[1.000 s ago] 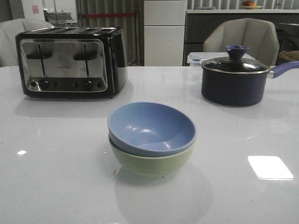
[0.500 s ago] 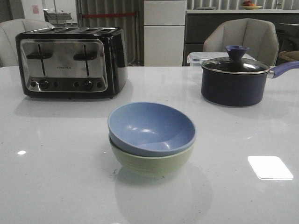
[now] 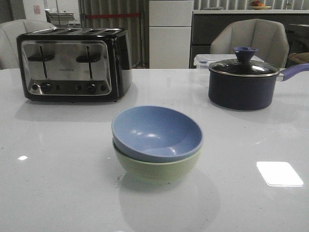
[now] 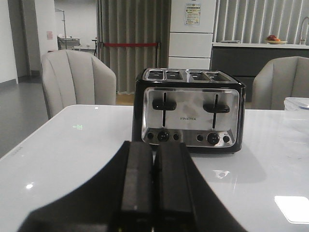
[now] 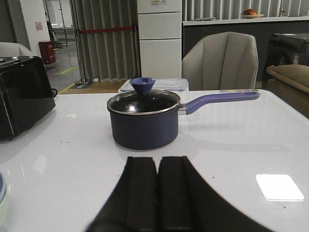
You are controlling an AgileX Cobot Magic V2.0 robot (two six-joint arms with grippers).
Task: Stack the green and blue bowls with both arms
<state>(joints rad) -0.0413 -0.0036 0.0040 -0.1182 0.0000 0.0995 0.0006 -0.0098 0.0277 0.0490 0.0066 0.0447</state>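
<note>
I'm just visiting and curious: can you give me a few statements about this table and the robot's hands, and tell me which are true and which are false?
1. The blue bowl sits inside the green bowl. True.
2. The saucepan has no lid. False: a lid with a blue knob covers it.
3. The left hand is shut and holds nothing. True.
4. The right hand grips a bowl. False: it is shut and empty.
5. The toaster stands right of the saucepan in the front view. False: it stands left.

l fingers: matte black, flat rect pads | r fingers: same, black, plain
</note>
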